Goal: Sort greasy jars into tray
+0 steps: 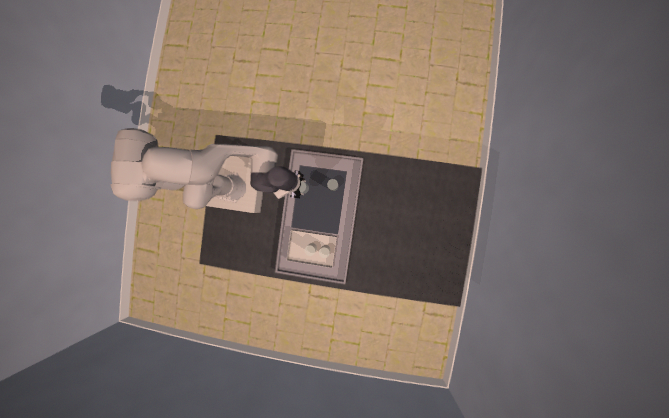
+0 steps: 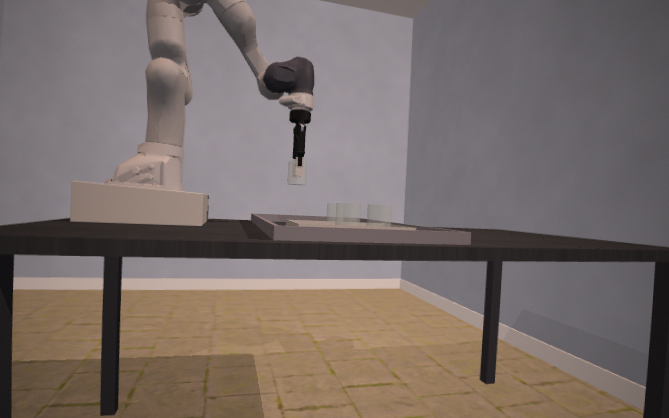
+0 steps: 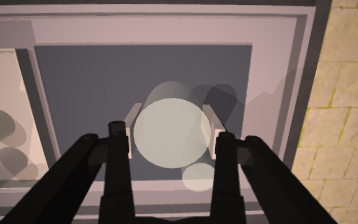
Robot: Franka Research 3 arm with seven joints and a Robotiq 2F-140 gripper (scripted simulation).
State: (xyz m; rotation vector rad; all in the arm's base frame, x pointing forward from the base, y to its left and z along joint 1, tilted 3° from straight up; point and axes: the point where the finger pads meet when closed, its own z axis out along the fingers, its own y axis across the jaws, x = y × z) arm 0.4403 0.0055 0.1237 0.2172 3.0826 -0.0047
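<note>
My gripper [image 1: 299, 185] [image 2: 299, 169] [image 3: 172, 115] is shut on a pale glass jar [image 1: 304, 187] [image 2: 291, 177] [image 3: 172, 142]. The held jar hangs upright, well above the dark drying mat [image 1: 317, 212] [image 3: 90, 80], over its end away from the tray. A second jar [image 1: 332, 184] [image 3: 197, 178] stands on the mat, farther from the robot base. Two more jars, the nearer one [image 1: 311, 248] [image 2: 348, 212] and the farther one [image 1: 324, 250] [image 2: 379, 213], stand close together in the cream tray [image 1: 296, 255] [image 3: 5, 75].
The light steel top [image 1: 352, 207] [image 2: 368, 236] [image 3: 145, 30] surrounds mat and tray and has a raised edge. The tray's low wall borders the mat. The robot base [image 1: 245, 199] [image 2: 136, 207] stands beside the steel top on the dark table [image 1: 409, 228] [image 2: 66, 241].
</note>
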